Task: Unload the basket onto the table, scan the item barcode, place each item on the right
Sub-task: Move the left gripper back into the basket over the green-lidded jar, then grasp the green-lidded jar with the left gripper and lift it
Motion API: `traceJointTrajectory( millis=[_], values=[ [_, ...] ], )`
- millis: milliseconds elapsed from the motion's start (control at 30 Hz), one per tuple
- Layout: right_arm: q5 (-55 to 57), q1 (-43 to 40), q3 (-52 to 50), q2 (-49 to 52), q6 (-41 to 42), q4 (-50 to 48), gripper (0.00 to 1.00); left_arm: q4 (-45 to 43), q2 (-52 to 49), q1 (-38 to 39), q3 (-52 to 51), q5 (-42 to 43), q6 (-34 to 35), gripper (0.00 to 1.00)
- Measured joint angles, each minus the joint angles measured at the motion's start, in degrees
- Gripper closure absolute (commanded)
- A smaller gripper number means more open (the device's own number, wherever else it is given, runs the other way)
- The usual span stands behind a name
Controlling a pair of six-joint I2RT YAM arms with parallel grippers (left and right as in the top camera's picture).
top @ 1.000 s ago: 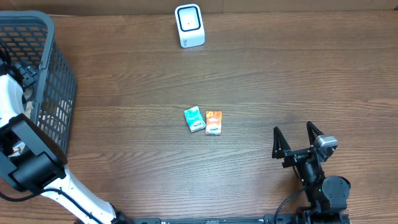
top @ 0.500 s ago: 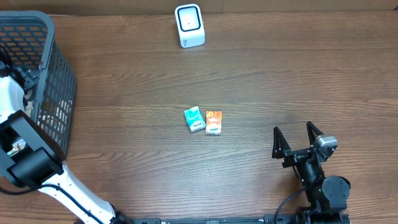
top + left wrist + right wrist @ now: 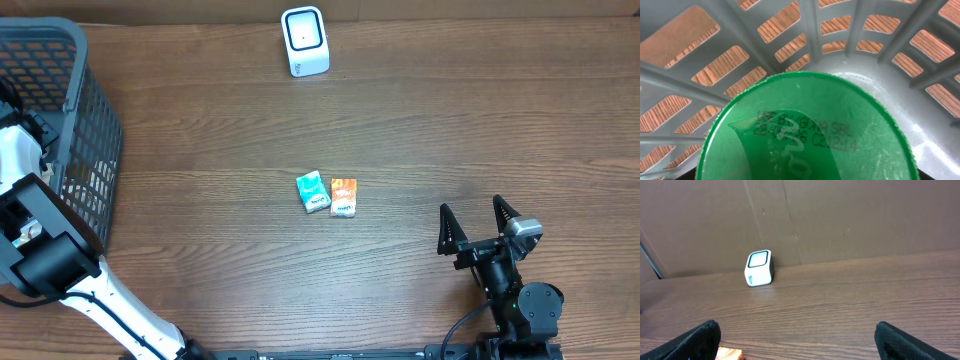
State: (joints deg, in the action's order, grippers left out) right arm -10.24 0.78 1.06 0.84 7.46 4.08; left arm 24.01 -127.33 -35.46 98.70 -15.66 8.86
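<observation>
1. Lid, green with a ribbed rim and a line of dark print, fills the lower part of the left wrist view. It sits in the basket, against the grey lattice wall where the wall curves. Whatever is under the lid is hidden.
2. Left gripper shows only slivers of its fingers in its own view, and from overhead it is down in the basket, so I cannot tell how its jaws stand or whether they touch the lid. The left arm reaches in over the near rim at the table's left edge.
3. Right gripper hovers well above the near right of the table. Its jaws are spread wide with nothing between them, and both black fingers frame its wrist view.
4. Mid-table lie two small packs, side by side and touching: a teal pack on the left and an orange pack on the right. Both are well apart from either arm.
5. Farthest back stands the scanner, a white box with a dark-framed window, near the far edge and close to the cardboard wall.
</observation>
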Motion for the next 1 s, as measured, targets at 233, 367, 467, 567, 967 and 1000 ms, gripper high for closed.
traceJointTrajectory(
  millis=[233,367,467,567,967,1000],
  values=[
    [0.0,0.0,0.0,0.0,0.02,-0.02,0.0,0.2,0.02,0.0,0.02,-0.02,0.17,0.56],
    [0.0,0.0,0.0,0.0,-0.02,0.0,0.0,1.11,0.48,0.0,0.02,0.0,0.15,0.56],
    [0.0,0.0,0.0,0.0,0.0,-0.02,0.0,2.56,1.4,0.0,-0.09,0.55,0.15,0.55],
    [0.02,0.0,0.0,0.0,-0.02,-0.02,0.0,4.09,3.78,0.02,-0.39,1.81,0.13,0.56],
    [0.0,0.02,0.0,0.0,0.02,0.0,0.0,10.73,27.02,0.02,-0.63,10.08,0.15,0.56],
    [-0.02,0.0,0.0,0.0,0.0,0.0,0.0,11.61,29.38,0.02,-0.63,11.26,0.15,0.56]
  ],
)
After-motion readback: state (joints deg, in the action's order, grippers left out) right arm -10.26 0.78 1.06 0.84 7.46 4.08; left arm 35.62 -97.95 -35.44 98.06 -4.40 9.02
